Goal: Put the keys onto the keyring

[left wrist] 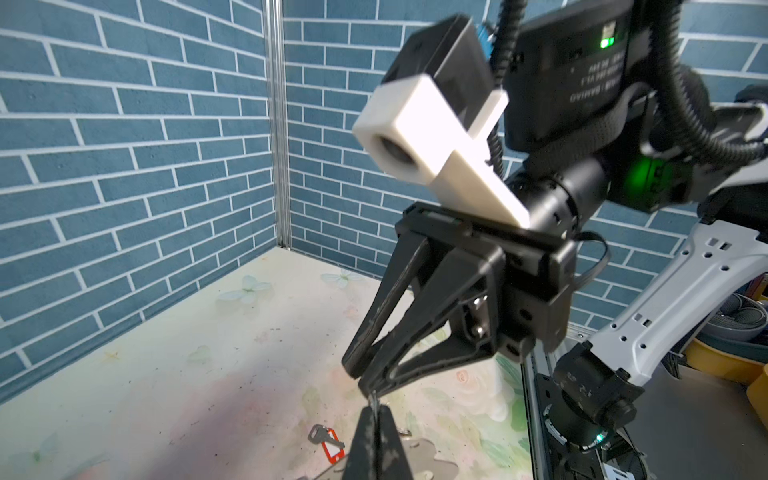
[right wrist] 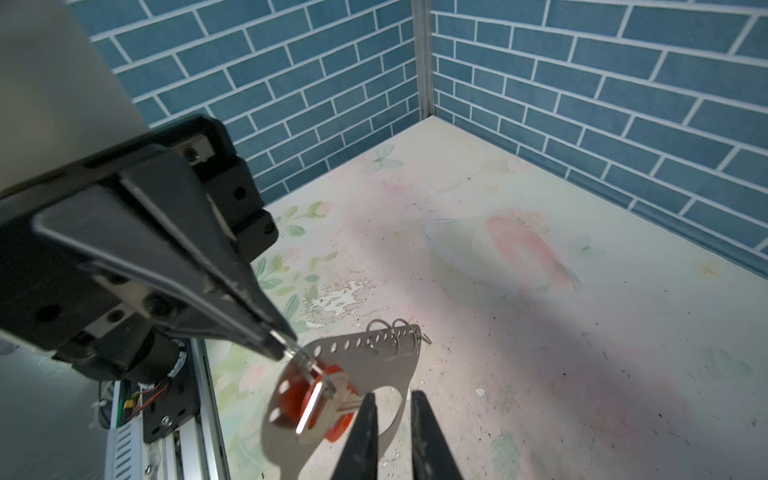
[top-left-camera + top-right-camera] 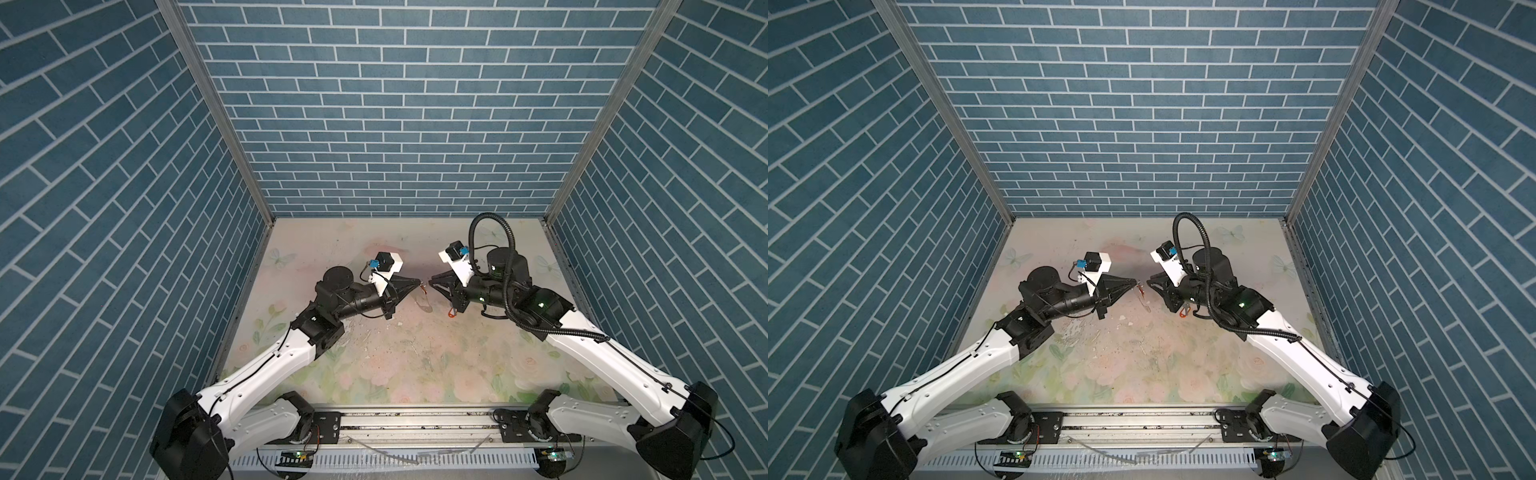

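The keyring [image 2: 361, 365], a flat grey plate with holes along one edge and two wire rings [image 2: 390, 338] threaded through them, hangs above the floral table [image 2: 540, 332] between the two arms. In front of it dangles the first key [image 2: 338, 401] with its orange-red tag [image 2: 296, 395], hung on a small silver ring [image 2: 301, 358] that the left gripper [image 2: 282, 349] pinches with fingers pressed together. Whether that ring already passes through a hole in the plate cannot be told. The right gripper [image 2: 392, 399] hovers just beside the key's blade, fingers slightly spread and gripping nothing. The second key [image 1: 328, 442], tagged alike, lies flat on the table below the grippers, so by this showing at least half the job is left: it has to be picked up and threaded. The white labels on both tags show no legible writing. White lettering on the right arm's black housing [image 1: 582, 70] appears upside down and too blurred to read.
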